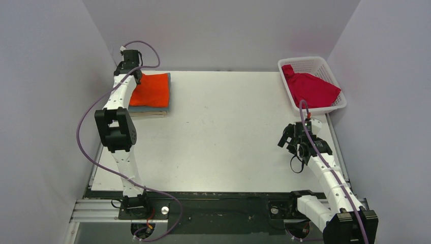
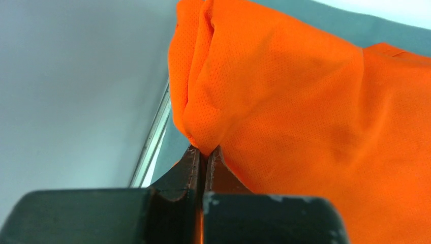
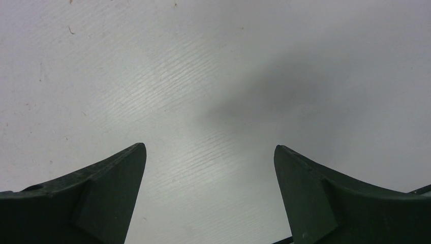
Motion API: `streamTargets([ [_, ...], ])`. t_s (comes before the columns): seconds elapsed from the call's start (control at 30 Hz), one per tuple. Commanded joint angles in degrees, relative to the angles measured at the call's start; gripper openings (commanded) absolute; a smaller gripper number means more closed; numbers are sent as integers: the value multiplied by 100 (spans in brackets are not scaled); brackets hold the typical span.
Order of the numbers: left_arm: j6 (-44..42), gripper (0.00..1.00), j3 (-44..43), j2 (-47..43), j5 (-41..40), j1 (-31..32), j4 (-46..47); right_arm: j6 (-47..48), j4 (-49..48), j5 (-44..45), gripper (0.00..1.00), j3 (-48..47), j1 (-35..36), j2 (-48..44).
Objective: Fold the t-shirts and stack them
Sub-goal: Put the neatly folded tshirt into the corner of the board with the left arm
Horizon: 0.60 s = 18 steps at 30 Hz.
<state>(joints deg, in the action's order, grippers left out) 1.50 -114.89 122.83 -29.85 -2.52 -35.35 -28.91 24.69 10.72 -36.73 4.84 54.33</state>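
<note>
The crimson shirt [image 1: 310, 89] lies crumpled in the basket [image 1: 325, 65] at the far right corner of the counter [image 1: 223, 132]. It is just beyond the right end effector [image 1: 295, 141], the nearer one, which is spread apart over bare counter. The left end effector [image 2: 206, 151] is clamped on the orange shirt [image 2: 305, 117], on the stack at the far left corner.

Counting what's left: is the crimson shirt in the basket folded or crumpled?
Crumpled: the crimson red cloth shirt lies bunched in the white plastic lattice basket.
</note>
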Motion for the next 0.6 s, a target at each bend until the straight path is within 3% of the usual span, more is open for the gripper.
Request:
streamTargets([
  [0.0, 290, 0, -11, 2, 183, -195, 221, -85, 142, 126, 91, -163, -47, 49],
  [0.1, 456, 0, -256, 200, 271, -302, -45, -90, 184, 113, 91, -195, -45, 63],
  [0.17, 592, 17, -436, 317, 227, -360, -194, -89, 224, 108, 91, -221, -50, 57],
  [0.23, 703, 44, -581, 397, 88, -423, -306, -85, 262, 131, 91, -259, -50, 35],
  [0.27, 778, 65, -680, 413, -89, -450, -328, -70, 295, 152, 91, -279, -46, 26],
  [0.33, 979, 78, -867, 392, -435, -526, -465, -48, 352, 194, 91, -330, -45, -15],
  [0.47, 1514, 82, -1648, 421, -1330, -721, -1258, -52, 451, 267, 91, -463, -49, -199],
  [0.57, 1897, 84, -2390, 412, -1332, -820, -1954, -76, 505, 273, 91, -510, -45, -387],
])
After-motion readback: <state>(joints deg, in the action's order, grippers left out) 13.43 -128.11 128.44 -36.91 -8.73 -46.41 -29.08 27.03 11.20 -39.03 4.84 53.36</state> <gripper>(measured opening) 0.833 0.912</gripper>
